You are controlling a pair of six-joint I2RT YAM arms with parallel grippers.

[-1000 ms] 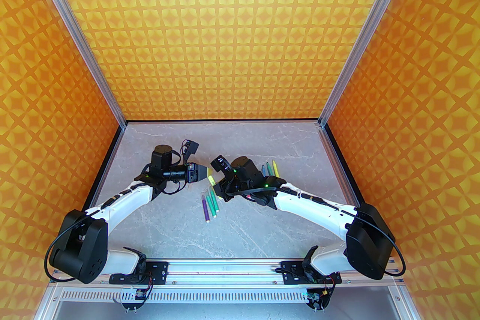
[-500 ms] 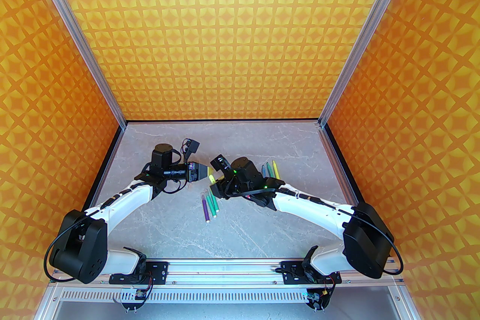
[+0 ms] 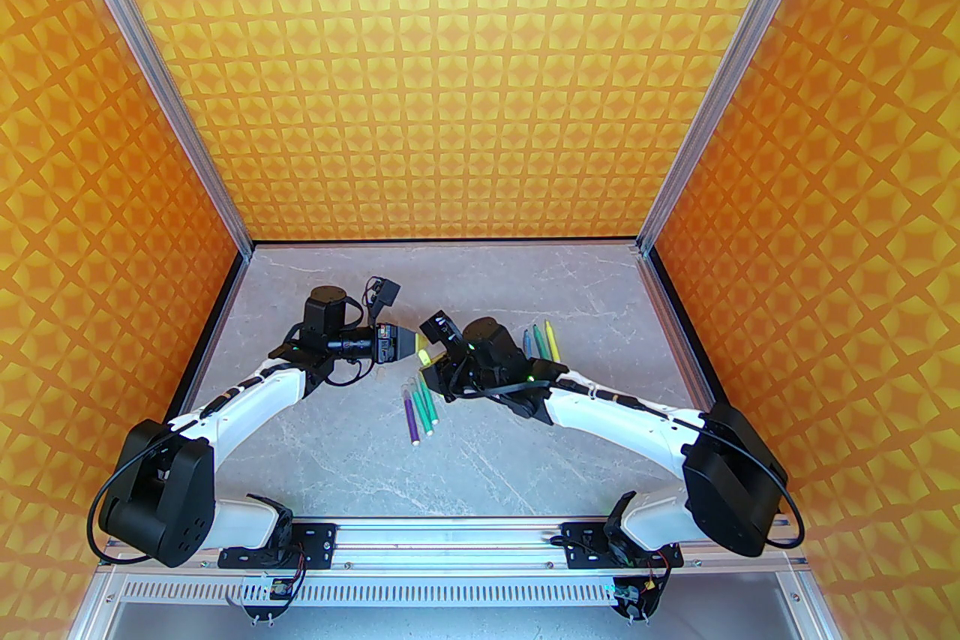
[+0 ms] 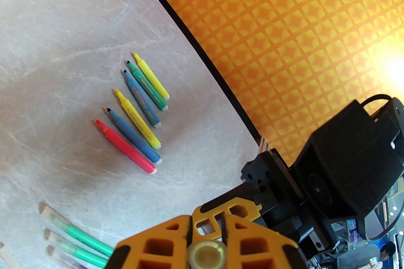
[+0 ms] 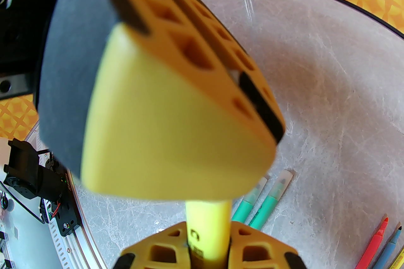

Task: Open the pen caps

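At mid-desk, above the pale grey marble-patterned desk [image 3: 525, 472], the two arms meet tip to tip over one yellow plastic marker [image 5: 206, 217], a smooth round barrel with dark print.

Left fingers [image 4: 176, 239], orange plastic wedges with cut-out cells, are closed tight on a clear plastic pen cap [image 4: 206, 256]. The cap is seen end-on as a small yellow-tinted ring between them.

Right fingers [image 5: 249, 245], the same orange lattice, are clamped on the yellow barrel just behind the left fingers, which cover its far end. Whether the cap is seated on the tip or pulled free is hidden. From above, the two sets of fingers nearly touch, with a short yellow stub showing between them.

Near side of the meeting point: three capped markers [image 3: 420, 408] lie side by side on the desk, two green and one purple. Translucent whitish caps [image 5: 285, 178] sit over their tips. They are plain cylinders with the barrel colour showing faintly through.

Beyond the right arm: six uncapped markers [image 4: 135, 116] lie roughly parallel in a staggered row. In order they are red, blue, yellow, blue, green and yellow, with tapered tips bare and whitish plugs at the blunt ends.
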